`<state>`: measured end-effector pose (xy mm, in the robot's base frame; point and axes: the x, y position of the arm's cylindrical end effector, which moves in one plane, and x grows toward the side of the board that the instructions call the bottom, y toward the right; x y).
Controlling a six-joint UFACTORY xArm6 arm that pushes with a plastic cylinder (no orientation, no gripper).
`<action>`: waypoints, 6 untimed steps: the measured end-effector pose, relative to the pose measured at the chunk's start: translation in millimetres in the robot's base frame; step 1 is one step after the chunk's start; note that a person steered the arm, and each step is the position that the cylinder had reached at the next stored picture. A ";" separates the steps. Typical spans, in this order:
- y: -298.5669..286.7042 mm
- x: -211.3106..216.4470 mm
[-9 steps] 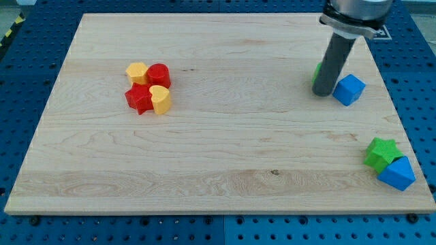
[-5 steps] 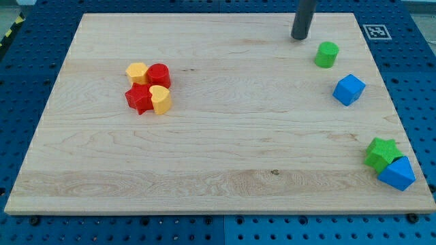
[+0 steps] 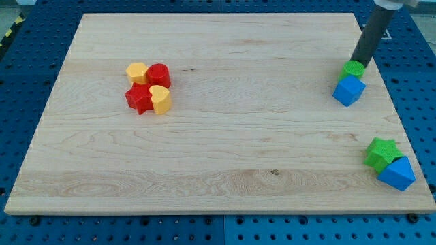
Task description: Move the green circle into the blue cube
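The green circle (image 3: pixel 353 68) sits at the view's right, touching the top of the blue cube (image 3: pixel 349 90). My tip (image 3: pixel 358 64) is at the green circle's upper right edge, in contact with it or just behind it. The dark rod rises from there toward the view's top right corner.
A green star (image 3: pixel 380 152) and a blue block (image 3: pixel 397 173) touch each other at the view's bottom right. A cluster at the left holds a yellow block (image 3: pixel 137 71), a red circle (image 3: pixel 159 74), a red star (image 3: pixel 139 98) and a yellow heart (image 3: pixel 161 99). The wooden board (image 3: pixel 218 170) ends close beyond the blue cube.
The green circle has moved down and to the right, from apart from the blue cube to touching it. My tip went from the top middle-right to behind the green circle.
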<state>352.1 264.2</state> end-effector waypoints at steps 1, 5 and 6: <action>0.1 0.1; -25.9 25.0; -25.8 52.5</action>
<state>404.6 238.4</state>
